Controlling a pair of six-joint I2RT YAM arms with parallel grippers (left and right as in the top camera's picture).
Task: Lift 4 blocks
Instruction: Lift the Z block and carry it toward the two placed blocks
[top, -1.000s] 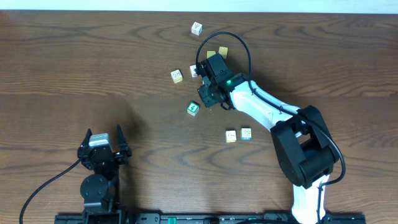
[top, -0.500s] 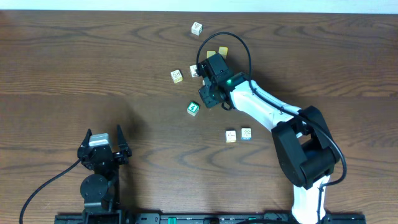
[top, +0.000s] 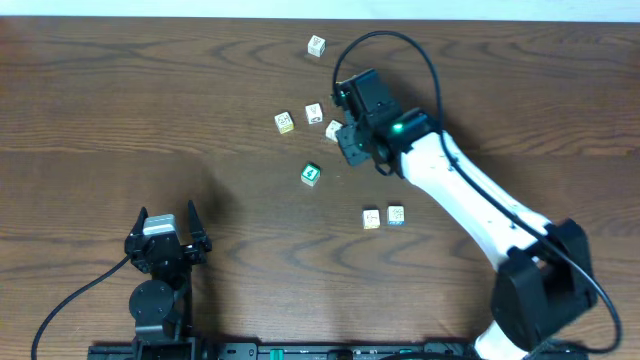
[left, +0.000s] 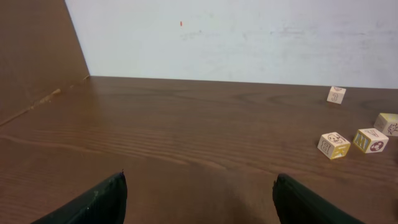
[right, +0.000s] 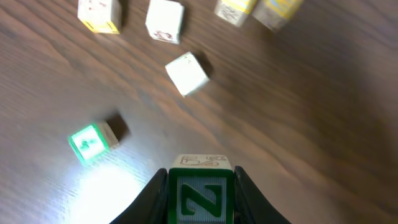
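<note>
The right gripper (right: 200, 208) squeezes the green N block (right: 200, 186) between its two fingers, up above the table (right: 323, 124). Only the sides of the block are pinched. It could slip out if the arm jerks or the squeeze gets loose. Then it would drop. It might bump the other green block (right: 91, 142), down and to the gripper's left, or the white cube (right: 187, 73) ahead of it, and knock them away. The left gripper (left: 199, 202) is wide open with nothing in it.
</note>
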